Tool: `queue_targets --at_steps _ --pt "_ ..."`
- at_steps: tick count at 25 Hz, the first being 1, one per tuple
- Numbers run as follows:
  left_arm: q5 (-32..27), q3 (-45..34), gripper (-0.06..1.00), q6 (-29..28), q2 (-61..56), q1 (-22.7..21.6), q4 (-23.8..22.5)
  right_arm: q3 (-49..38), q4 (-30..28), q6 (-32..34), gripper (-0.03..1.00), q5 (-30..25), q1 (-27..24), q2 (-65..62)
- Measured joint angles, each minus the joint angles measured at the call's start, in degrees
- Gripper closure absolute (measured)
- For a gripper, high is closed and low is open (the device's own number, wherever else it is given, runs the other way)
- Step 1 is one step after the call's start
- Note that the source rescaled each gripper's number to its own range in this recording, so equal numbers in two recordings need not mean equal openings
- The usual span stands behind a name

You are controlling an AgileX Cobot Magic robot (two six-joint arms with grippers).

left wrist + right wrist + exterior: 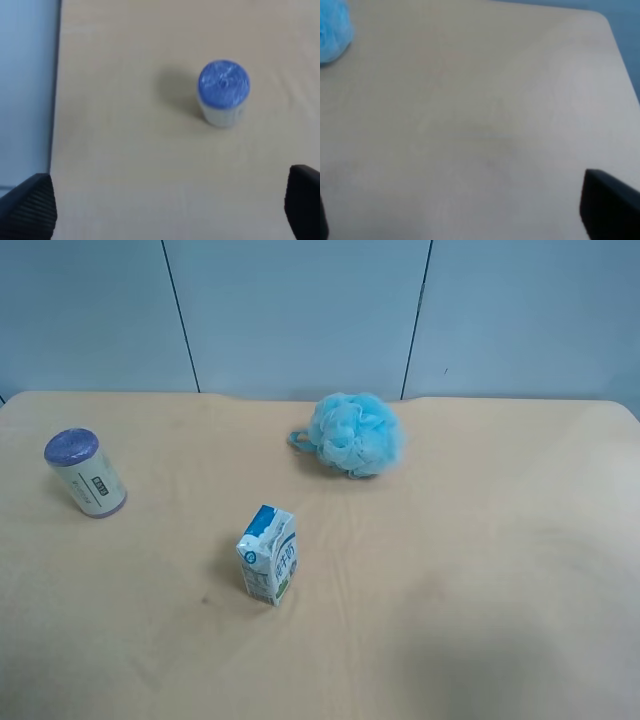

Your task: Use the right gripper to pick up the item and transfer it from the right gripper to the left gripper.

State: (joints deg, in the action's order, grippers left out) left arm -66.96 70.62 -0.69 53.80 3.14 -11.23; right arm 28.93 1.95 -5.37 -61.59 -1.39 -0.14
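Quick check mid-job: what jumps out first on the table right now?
The fluffy blue bath sponge near the table's far edge catches the eye first. The milk carton stands upright mid-table, and the item, a purple-capped roll, stands alone toward the exterior high view's left. Neither hand touches anything.

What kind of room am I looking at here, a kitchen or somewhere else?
Probably a lab or test bench, not a kitchen: a plain tan table against bare blue-grey wall panels, with just three unrelated items set out apart: a roll, a milk carton and a bath sponge.
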Motion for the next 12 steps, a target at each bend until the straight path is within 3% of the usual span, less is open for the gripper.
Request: queue_targets --at_steps 7,12 --pt "-2.6 -1.4 0.20 -0.5 -17.8 0.0 1.7 0.0 0.0 0.0 0.00 0.0 0.0 0.0" --pt "-2.7 -8.6 0.20 -0.1 -28.5 0.0 5.5 0.0 0.0 0.0 0.00 0.0 0.0 0.0"
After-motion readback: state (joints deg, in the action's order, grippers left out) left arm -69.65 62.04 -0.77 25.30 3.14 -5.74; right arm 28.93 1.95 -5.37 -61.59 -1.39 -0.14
